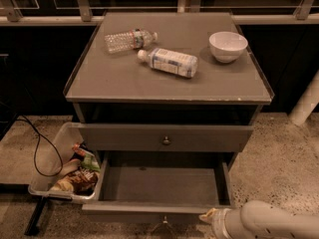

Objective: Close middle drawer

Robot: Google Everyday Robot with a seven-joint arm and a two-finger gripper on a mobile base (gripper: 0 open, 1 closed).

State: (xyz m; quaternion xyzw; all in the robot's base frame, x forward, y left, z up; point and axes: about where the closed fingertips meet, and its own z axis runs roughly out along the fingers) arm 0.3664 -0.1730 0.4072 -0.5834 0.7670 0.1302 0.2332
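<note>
- camera view: a grey table [99, 83] with drawers fills the middle of the frame, seen from above and in front.
- on its top a clear plastic bottle [130, 39] lies on its side near the back left, cap toward the right.
- just in front of it a white-labelled bottle [168, 62] lies on its side, cap pointing left; the two bottles are close, and whether they touch cannot be told.
- a white bowl [228, 46] stands upright toward the back right, apart from both bottles.
- under the table top is a dark gap, and below it the top drawer front [124, 138] with a small round knob [166, 140] at its centre.
- the middle drawer [164, 185] is below that, pulled well out toward the camera; its shallow grey box is open to view and its low front lies along the bottom edge of the frame.
- the gripper [208, 216] is at the bottom right, just beside the right part of that drawer's front, on the end of a white arm [271, 222] coming in from the right edge; it is open.
- left of the table a clear plastic bin [50, 156] sits on the speckled floor [281, 168], holding snack packets [79, 171].
- a black cable [36, 143] loops beside the bin.
- a white pipe [306, 102] leans at the right edge.
</note>
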